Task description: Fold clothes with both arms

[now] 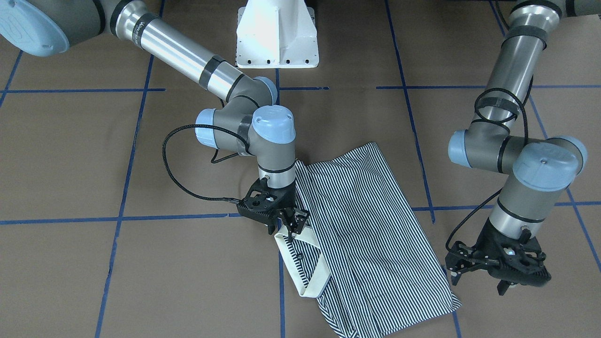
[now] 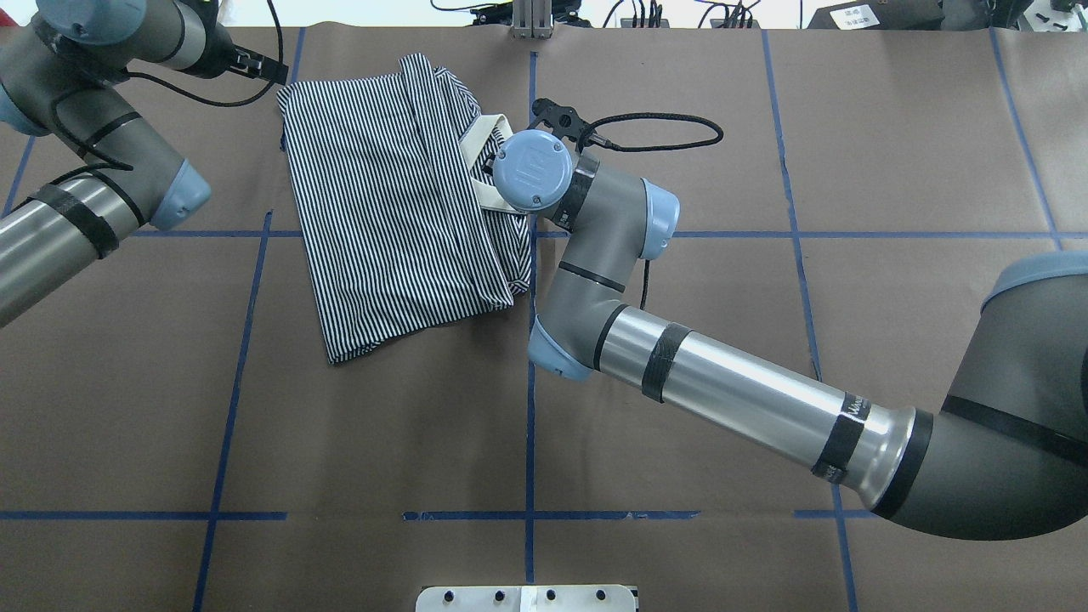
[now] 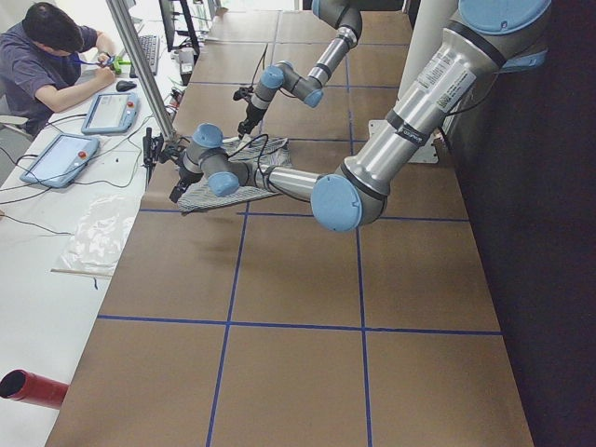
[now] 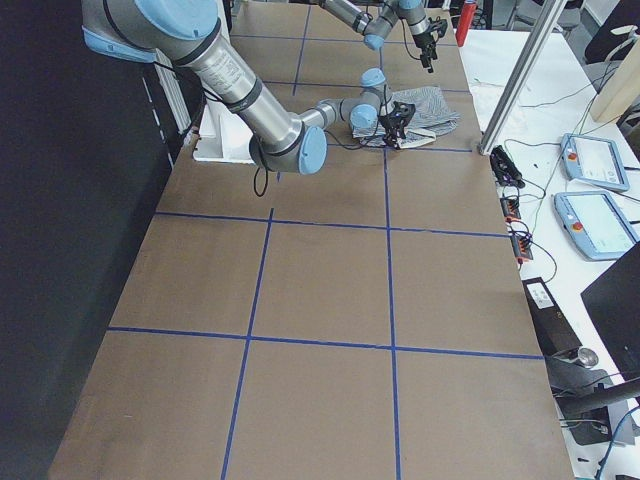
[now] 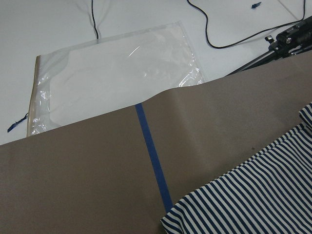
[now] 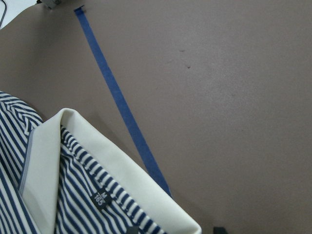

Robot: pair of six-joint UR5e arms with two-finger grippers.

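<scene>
Exterior front-facing view: striped polo shirt (image 1: 371,234) lying flat on the brown table (image 1: 141,164), folded to a long shape, crossing a blue tape line (image 1: 282,305). Cream collar (image 1: 313,291) at the shirt's edge, on the side of the right gripper (image 1: 291,230). Right gripper pointing down, fingers (image 1: 298,218) about half open, tips at the upper end of the collar; cannot tell whether pinching the fabric or only touching it. Left gripper (image 1: 479,281) near a corner of the shirt, not touching, above bare table, fingers spread wide, holding nothing. In the overhead exterior view, right wrist (image 2: 531,174) covering part of the collar, shirt toward the table's far edge.
</scene>
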